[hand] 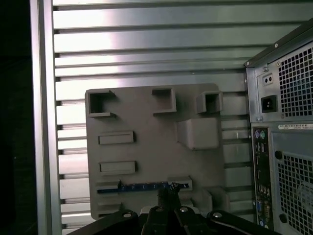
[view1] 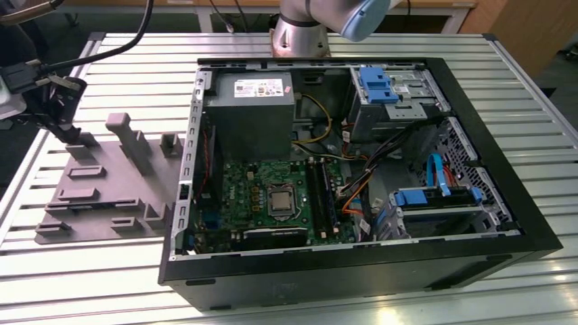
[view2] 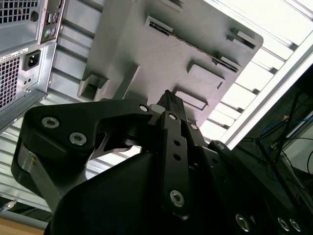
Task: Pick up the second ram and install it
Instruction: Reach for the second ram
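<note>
Pincer (hand: pixel 169 194) of mine hovers above the fixture, clear of the ram and the slots. It grips nothing. Slatted table (hand: pixel 146 54) stretches beyond the fixture.

The arm (view1: pixel 302 30) stands on its base at the far side of the exterior view. Its black gripper (view1: pixel 72 132) is at that view's left and points straight down. In the second wrist view its fingers (view2: pixel 171 129) are drawn together, tips meeting.
</note>
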Robot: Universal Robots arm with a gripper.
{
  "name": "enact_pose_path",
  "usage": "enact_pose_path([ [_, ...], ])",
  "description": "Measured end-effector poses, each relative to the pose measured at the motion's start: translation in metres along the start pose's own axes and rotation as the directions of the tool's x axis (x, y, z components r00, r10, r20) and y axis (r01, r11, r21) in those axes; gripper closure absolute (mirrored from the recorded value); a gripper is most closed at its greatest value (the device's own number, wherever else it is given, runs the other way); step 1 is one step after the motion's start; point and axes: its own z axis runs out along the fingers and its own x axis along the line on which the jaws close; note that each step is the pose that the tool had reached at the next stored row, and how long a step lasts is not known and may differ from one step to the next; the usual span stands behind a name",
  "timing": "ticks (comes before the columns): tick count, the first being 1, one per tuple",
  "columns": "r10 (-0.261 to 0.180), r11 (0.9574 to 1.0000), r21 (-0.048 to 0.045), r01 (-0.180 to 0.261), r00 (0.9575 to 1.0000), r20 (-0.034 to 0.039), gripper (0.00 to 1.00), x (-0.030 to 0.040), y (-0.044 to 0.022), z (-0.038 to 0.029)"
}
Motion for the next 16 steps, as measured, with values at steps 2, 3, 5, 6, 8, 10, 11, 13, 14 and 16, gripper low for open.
enact_pose_path([
  [2,0.000,1.0000,-0.0001,0.000,1.0000,0.0000,0.89,0.0008,-0.0003,0.0017],
  [3,0.000,1.0000,-0.0001,0.000,1.0000,0.0000,0.89,0.0011,-0.0005,0.0025],
  [5,0.000,1.0000,0.0000,0.000,1.0000,0.0000,0.89,0.0018,-0.0008,0.0040],
  [6,0.000,1.0000,0.0000,0.000,1.0000,-0.0001,0.89,0.0022,-0.0010,0.0048],
  [8,0.000,1.0000,0.0000,0.000,1.0000,-0.0001,0.89,0.0031,-0.0014,0.0063],
  [10,0.000,1.0000,0.0000,0.000,1.0000,-0.0001,0.89,0.0041,-0.0017,0.0078],
  [11,0.000,1.0000,-0.0001,0.000,1.0000,0.0000,0.89,0.0047,-0.0019,0.0086],
  [13,0.000,1.0000,-0.0002,0.000,1.0000,0.0001,0.89,0.0057,-0.0023,0.0102],
  [14,0.000,1.0000,-0.0001,0.000,1.0000,0.0001,0.89,0.0063,-0.0026,0.0109],
  [16,0.000,1.0000,-0.0001,0.000,1.0000,0.0000,0.89,0.0073,-0.0030,0.0124],
])
